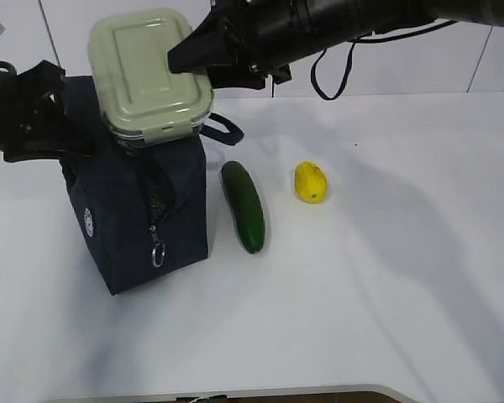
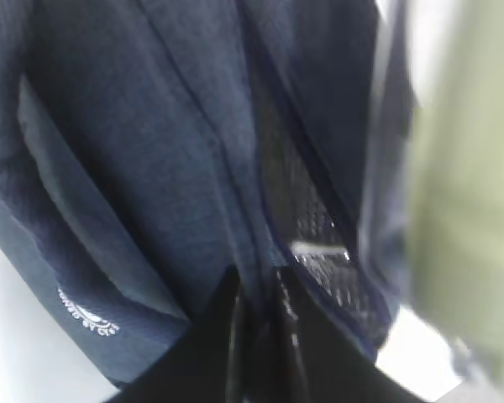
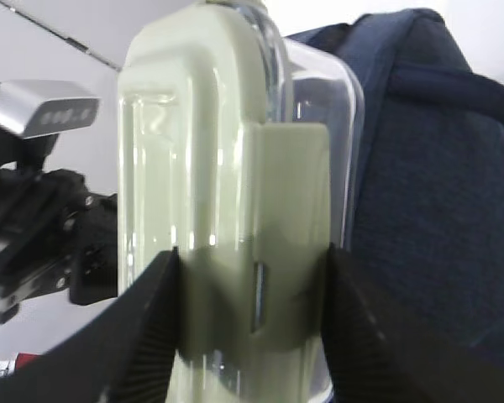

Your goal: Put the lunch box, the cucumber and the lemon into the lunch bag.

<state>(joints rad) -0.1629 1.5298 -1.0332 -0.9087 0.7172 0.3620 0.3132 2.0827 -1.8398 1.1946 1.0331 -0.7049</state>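
On the near-middle of the white tabletop lies the long, smooth, dark green cucumber, running near to far just right of the bag. A little farther right sits the small, bright yellow lemon with its pointed tip, apart from the cucumber and touched by nothing. Both wait; the step in hand concerns the box alone.

On the left of the scene stands the boxy dark navy fabric lunch bag, upright, its metal ring zipper pull hanging down the near face and a small white emblem on its left side. The left pincer is pinched nearly shut on a fold of the bag's fabric at the left side; judging by this, it steadies or spreads the mouth.

Farther back and above, the right pincer grips the clear rectangular lunch box with its sage-green ridged lid, its jaws half-wide across the box at a side clip tab. The box hangs tilted over the bag's top, right at the mouth; whether it touches the rim cannot be told.

To do the step well, the right arm should probably level the box with the opening, lower it slowly between the loop handles, and let go only once the box rests inside. The left pincer ought to hold the fabric taut, lest the soft wall fold inward and catch a corner.
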